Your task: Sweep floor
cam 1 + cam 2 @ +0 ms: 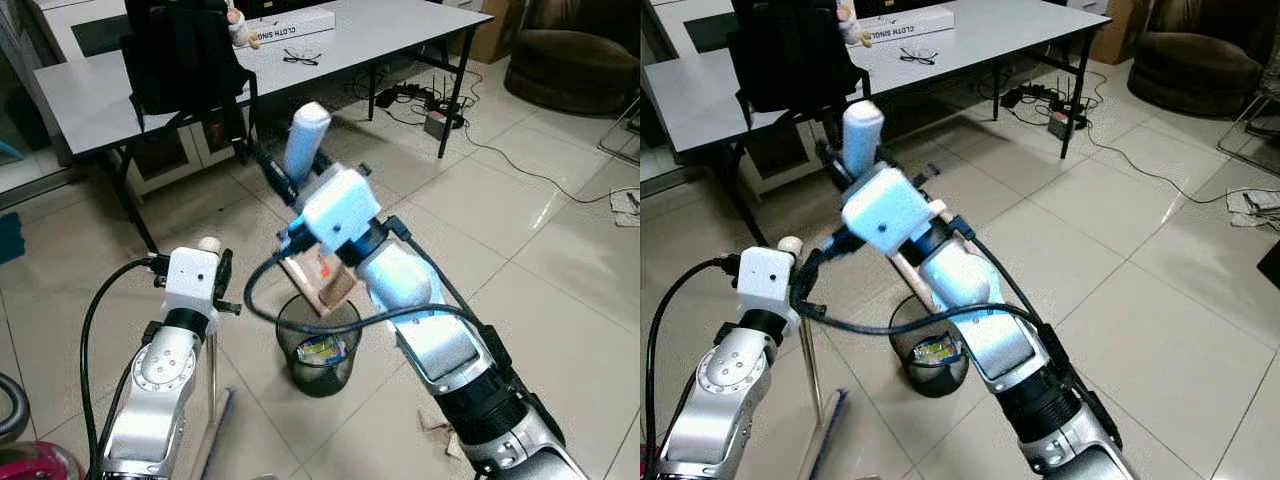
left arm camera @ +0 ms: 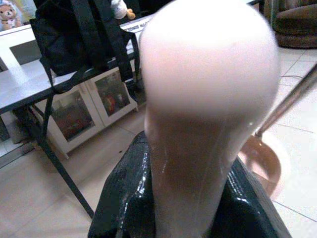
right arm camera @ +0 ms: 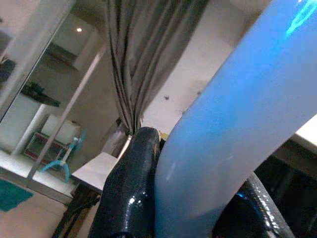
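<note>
**Both grippers hold cleaning tools, one above a waste bin**

The right gripper [image 1: 290, 185] is closed around the pale blue handle [image 1: 305, 140] of a dustpan [image 1: 322, 282]. The dustpan is tilted over a black mesh waste bin [image 1: 318, 345] that stands on the tiled floor [image 1: 560, 260], and some rubbish lies inside the bin. In the right wrist view the black fingers [image 3: 130, 188] press on both sides of the blue handle.

The left gripper [image 1: 215, 275] is closed on the white rounded top [image 1: 208, 243] of a broom. Its metal pole [image 1: 211, 385] goes down to the floor beside the bin. Behind stands a grey table [image 1: 400, 30] with a black backpack [image 1: 180, 50], a white box [image 1: 290, 25] and glasses [image 1: 300, 57].
</note>
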Motion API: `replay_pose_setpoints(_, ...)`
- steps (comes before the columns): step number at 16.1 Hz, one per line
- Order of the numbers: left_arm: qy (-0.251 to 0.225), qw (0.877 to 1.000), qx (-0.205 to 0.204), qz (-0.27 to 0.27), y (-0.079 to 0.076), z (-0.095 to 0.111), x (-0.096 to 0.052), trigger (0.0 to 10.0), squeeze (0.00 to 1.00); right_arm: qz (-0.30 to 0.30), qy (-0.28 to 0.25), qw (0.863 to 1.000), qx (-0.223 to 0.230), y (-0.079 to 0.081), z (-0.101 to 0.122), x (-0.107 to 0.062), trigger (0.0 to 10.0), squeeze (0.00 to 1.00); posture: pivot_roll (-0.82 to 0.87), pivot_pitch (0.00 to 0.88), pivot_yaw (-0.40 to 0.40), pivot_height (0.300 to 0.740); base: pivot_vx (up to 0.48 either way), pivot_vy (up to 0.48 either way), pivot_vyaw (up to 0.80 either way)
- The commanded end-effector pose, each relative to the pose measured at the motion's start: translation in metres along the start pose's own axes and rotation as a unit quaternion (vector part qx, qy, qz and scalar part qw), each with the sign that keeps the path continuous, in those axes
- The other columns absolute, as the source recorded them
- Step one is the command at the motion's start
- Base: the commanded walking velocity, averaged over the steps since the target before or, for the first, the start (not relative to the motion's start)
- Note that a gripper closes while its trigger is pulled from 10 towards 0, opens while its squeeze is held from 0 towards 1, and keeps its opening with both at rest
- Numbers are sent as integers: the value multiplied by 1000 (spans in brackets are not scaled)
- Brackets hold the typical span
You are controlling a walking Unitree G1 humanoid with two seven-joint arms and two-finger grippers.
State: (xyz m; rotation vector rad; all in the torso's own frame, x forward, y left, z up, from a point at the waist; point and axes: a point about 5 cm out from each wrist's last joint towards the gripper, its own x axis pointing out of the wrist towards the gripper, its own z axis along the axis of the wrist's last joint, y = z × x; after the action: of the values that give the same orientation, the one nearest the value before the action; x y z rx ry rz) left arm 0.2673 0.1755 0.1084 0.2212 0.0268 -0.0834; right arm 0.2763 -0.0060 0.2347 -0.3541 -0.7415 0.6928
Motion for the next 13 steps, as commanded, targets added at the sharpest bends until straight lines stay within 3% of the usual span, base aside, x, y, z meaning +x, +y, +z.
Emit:
replay_pose_setpoints(1, -12, 1000, 17, 2, 2, 5, 1, 10000, 0, 22, -33, 999, -34, 4, 9, 2, 10000, 0, -52, 0, 64, 740, 0, 0, 0)
replay_pose_setpoints(11, -11, 1000, 20, -6, 0, 4, -1, 10000, 0, 36, -34, 998, -42, 9, 6, 0, 10000, 0, -54, 0, 65, 740, 0, 0, 0)
replay_pose_setpoints(13, -10, 1000, 20, -8, -1, 4, -1, 10000, 0, -1, -10, 998, -59, 0, 0, 0, 10000, 0, -54, 0, 65, 740, 0, 0, 0)
